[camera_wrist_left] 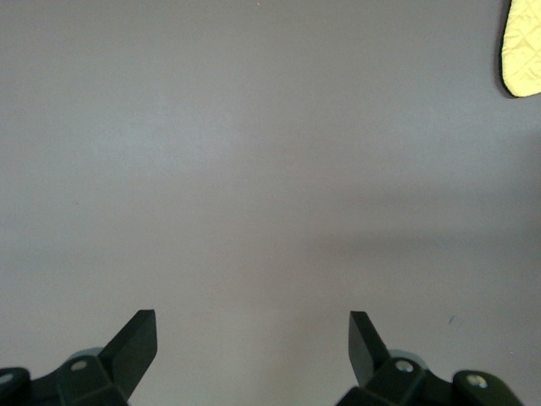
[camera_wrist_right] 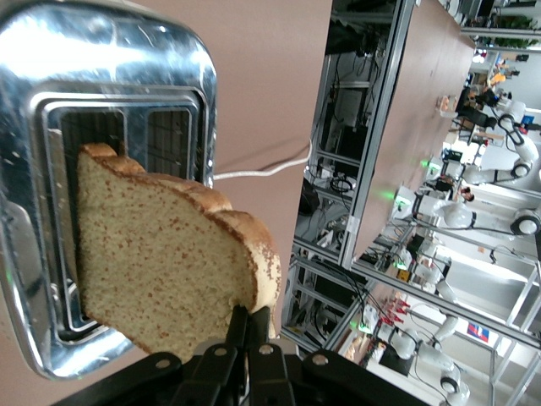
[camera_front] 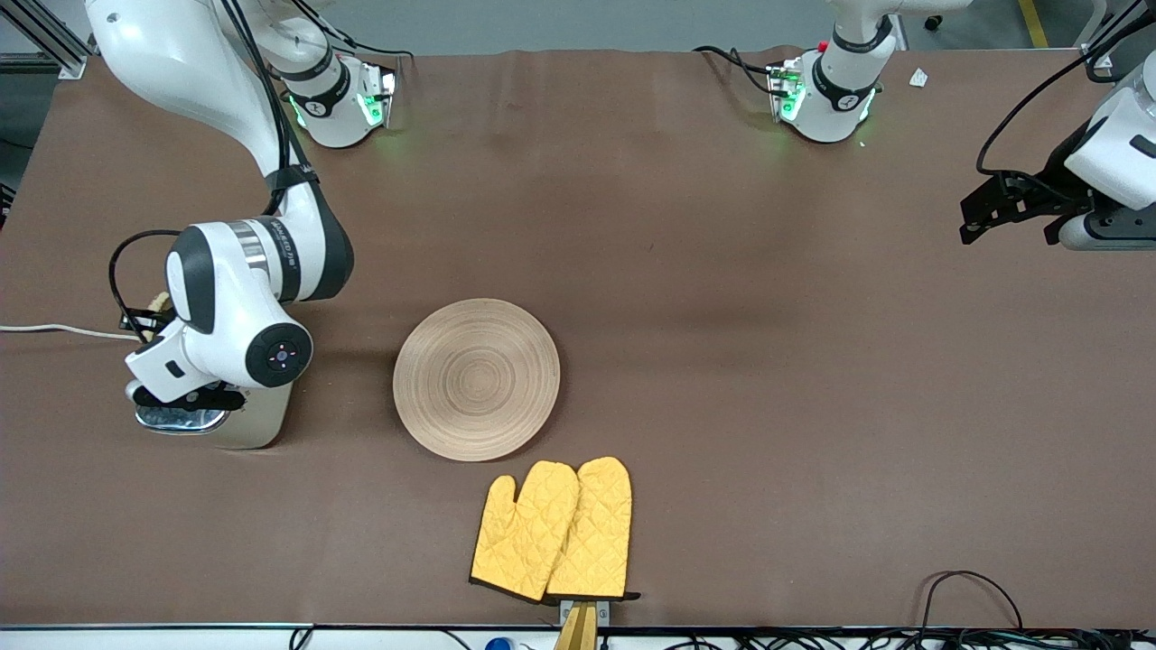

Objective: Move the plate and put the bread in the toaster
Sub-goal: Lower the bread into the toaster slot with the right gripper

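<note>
From the front view, a round light-wood plate (camera_front: 476, 379) with ring grooves lies flat on the brown table (camera_front: 768, 361). Taking the plate as landmark: a pair of yellow quilted oven mitts (camera_front: 553, 531) lies just beside it, nearer the front camera, and a cream-beige toaster with a shiny chrome top (camera_front: 217, 422) stands well apart from it toward the right arm's end of the table, its white cord (camera_front: 54, 330) running off the table edge. The right gripper (camera_front: 185, 397) hangs directly over the toaster's top, largely hidden by its own wrist. The left gripper (camera_front: 1011, 208) waits in the air well away from the plate, over the left arm's end of the table. In the left wrist view, the left gripper (camera_wrist_left: 254, 334) has its two dark fingers (camera_wrist_left: 135, 338) spread wide over bare table, one mitt tip (camera_wrist_left: 522, 46) at the frame's corner. In the right wrist view, the right gripper (camera_wrist_right: 249, 326) pinches one edge of a brown speckled bread slice with darker crust (camera_wrist_right: 161, 262), held above the toaster's (camera_wrist_right: 110, 51) open slots.
</note>
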Controlling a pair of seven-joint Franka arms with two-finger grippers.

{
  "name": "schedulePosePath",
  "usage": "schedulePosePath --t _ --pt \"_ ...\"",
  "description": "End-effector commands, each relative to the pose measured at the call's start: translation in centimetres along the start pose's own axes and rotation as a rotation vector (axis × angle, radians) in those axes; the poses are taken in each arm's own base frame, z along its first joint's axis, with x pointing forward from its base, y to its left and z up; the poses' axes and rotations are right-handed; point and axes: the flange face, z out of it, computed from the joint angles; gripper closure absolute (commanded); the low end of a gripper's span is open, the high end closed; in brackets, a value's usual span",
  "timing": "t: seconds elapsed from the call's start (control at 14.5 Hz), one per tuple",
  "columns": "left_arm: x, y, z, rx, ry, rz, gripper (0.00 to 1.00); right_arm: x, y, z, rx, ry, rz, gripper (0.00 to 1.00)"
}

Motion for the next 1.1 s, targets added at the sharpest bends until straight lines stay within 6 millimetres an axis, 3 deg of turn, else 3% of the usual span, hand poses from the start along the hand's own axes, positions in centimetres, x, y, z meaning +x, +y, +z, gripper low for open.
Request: schedulePosePath --t 0.0,0.34,0.48,0.69,0.83,0.9,1.03 --pt "0.2 0.3 -0.5 -0.012 0.012 -0.01 0.0 -0.3 0.4 -0.4 0.028 0.052 -0.005 1.0" --pt "0.2 0.3 -0.5 -0.012 0.012 -0.012 0.0 1.5 -1.7 -0.2 0.058 0.124 -0.015 1.0" --pt "0.2 0.2 -0.5 -0.009 0.012 -0.013 0.0 2.4 -2.2 1.5 0.063 0.106 -0.019 1.0" --pt "0.2 0.3 -0.4 -0.009 0.011 -0.012 0.0 2.5 -3.5 2.4 0.133 0.067 -0.032 1.0" --pt "0.2 0.3 -0.5 -0.006 0.014 -0.01 0.0 2.8 -3.3 2.9 0.151 0.061 -0.028 0.99" --pt "0.2 0.4 -0.8 -0.007 0.019 -0.009 0.0 2.8 -3.4 2.8 0.153 0.062 -0.026 0.9" --pt "0.2 0.5 -0.8 -0.004 0.021 -0.01 0.0 2.8 -3.1 2.2 0.156 0.071 -0.022 0.47"
